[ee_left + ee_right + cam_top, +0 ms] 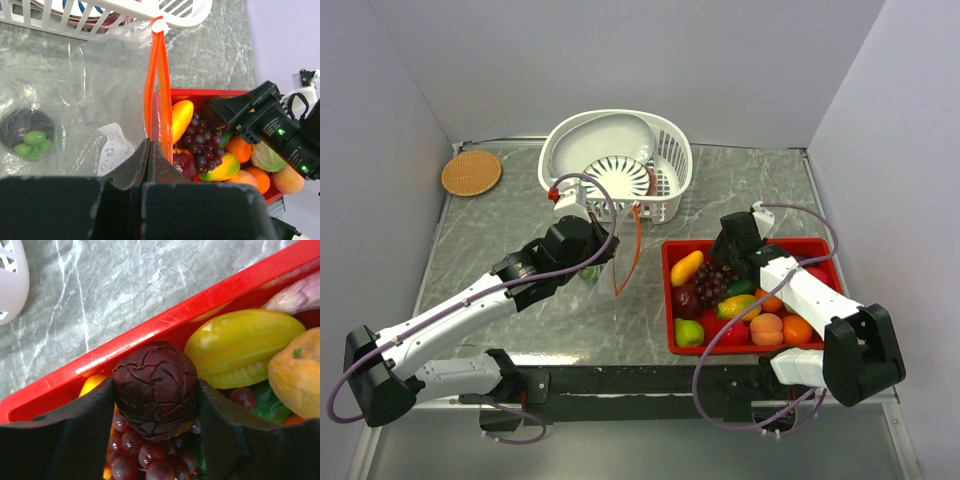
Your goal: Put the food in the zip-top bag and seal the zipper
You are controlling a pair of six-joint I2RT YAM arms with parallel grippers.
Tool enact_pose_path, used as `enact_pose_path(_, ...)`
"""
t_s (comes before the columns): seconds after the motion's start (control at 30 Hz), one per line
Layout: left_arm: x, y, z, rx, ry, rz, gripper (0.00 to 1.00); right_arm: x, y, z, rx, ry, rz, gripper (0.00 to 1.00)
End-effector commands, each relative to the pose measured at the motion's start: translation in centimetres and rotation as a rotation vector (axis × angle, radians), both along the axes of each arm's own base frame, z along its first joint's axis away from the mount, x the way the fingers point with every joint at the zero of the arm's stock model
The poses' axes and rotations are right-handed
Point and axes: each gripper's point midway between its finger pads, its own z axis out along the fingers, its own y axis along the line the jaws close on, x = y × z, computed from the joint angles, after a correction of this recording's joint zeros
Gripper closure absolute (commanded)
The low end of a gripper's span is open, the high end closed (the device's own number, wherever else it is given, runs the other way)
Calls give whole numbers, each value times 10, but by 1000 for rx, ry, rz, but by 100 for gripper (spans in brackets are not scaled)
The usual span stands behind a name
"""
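Note:
The clear zip-top bag (pixel 90 85) hangs from my left gripper by the white basket, its orange-red zipper (pixel 156 75) standing up from the mouth. A dark purple toy with green leaves (pixel 27 132) is inside it. My left gripper (pixel 150 143) is shut on the left side of the bag's mouth; it also shows in the top view (pixel 595 250). My right gripper (pixel 156 390) is closing on a dark red wrinkled cabbage-like ball (pixel 155 375), just above the purple grapes (pixel 150 457) in the red tray (pixel 150 335). From above, my right gripper (pixel 732 250) is over the tray's far left part.
The red tray (pixel 752 345) holds a yellow starfruit (pixel 245 345), a mango (pixel 686 268), a green pear (pixel 688 332), a peach (pixel 766 327) and more. The white slotted basket (pixel 670 160) stands behind the bag. A woven coaster (pixel 471 172) lies at the far left.

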Motion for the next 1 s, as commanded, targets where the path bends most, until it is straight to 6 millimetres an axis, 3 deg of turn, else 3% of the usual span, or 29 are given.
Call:
enact_pose_path(0.0, -1, -3, 27, -47, -51, -16, 99, 7, -1, 17, 15, -58, -13, 65)
enact_pose_path(0.2, -1, -4, 30, -57, -54, -18, 99, -9, -3, 70, 58, -165, 12, 76)
enact_pose_path(0.3, 0, -5, 29, -57, -55, -18, 99, -19, 14, 99, 139, -223, 85, 77)
enact_pose_path(0.4, 2, -8, 29, -59, -53, -23, 99, -27, 50, 128, 249, -279, 190, 78)
enact_pose_path(0.43, 2, -9, 29, -61, -54, -25, 99, -34, 75, 144, 285, -306, 263, 77)
enact_pose_path(0.5, 4, -12, 29, -61, -53, -26, 99, -36, 98, 154, 301, -313, 291, 76)
enact_pose_path(0.53, 4, -12, 28, -60, -52, -26, 99, -38, 114, 171, 328, -337, 325, 76)
enact_pose_path(0.6, 5, -14, 27, -56, -48, -27, 99, -46, 148, 177, 366, -325, 399, 76)
enact_pose_path(0.63, 5, -14, 27, -54, -47, -26, 99, -45, 161, 190, 398, -354, 420, 76)
enact_pose_path(0.77, 6, -13, 27, -46, -48, -22, 99, -46, 202, 196, 473, -353, 488, 77)
enact_pose_path(0.83, 6, -13, 27, -46, -48, -20, 99, -43, 219, 188, 502, -333, 506, 77)
enact_pose_path(0.97, 5, -12, 30, -54, -53, -23, 99, -34, 232, 161, 488, -277, 500, 77)
